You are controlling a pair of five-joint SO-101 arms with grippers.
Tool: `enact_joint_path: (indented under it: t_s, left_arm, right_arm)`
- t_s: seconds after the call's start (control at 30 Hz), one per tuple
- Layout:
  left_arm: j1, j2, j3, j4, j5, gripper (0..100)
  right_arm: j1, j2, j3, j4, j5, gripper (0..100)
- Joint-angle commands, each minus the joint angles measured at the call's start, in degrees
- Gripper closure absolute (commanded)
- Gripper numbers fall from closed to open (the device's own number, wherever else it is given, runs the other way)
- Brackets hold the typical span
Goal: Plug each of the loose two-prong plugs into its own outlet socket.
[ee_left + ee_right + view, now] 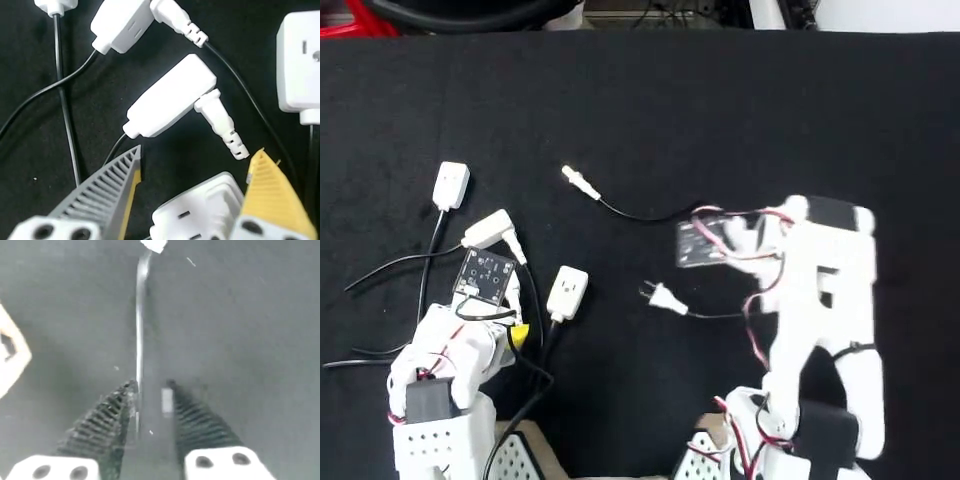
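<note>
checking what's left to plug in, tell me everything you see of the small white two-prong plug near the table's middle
The small white two-prong plug, plastic by its look, lies flat on the black table cloth, unplugged. Its two metal prongs point toward the white outlet block, clear of it. A thin black cord trails from its other end. Nothing grips it.

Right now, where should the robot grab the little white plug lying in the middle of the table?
Probably take the plug by its white body, straight down from above, fingers across its narrow sides. Its prongs point left and its cord trails right, so both ends stay free.
</note>
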Motion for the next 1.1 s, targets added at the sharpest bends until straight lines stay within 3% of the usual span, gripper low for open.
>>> enact_joint_path:
  t_s: [0.0,0.13,0.37,0.47,0.6,0.7,1.07]
  left_arm:
    - [-0.1,-0.1,0.0,0.1,-0.4,67]
    - [-0.1,-0.1,0.0,0.1,-0.4,67]
    - [-0.1,-0.1,0.0,0.1,-0.4,67]
    - [-0.1,-0.1,0.0,0.1,-0.4,67]
    - [-0.1,-0.1,0.0,0.1,-0.4,67]
    - [-0.1,-0.1,0.0,0.1,-0.4,67]
    - [-0.1,-0.1,0.0,0.1,-0.4,67]
  right_arm:
    - [3.2,-1.7,0.1,-12.9,-12.9,80.1]
    - [1.9,-2.2,0.0,-23.1,-42.6,79.9]
    - [-8.9,-2.2,-1.1,-7.4,-94.8,79.8]
    - [-16.1,-1.7,-0.1,-5.2,-110.8,79.7]
    - [-21.7,-1.7,6.0,-7.8,-123.2,79.7]
    - [-21.8,-1.7,11.0,-13.0,-129.8,79.6]
    - [-4.8,-1.7,17.2,-18.8,-134.5,79.7]
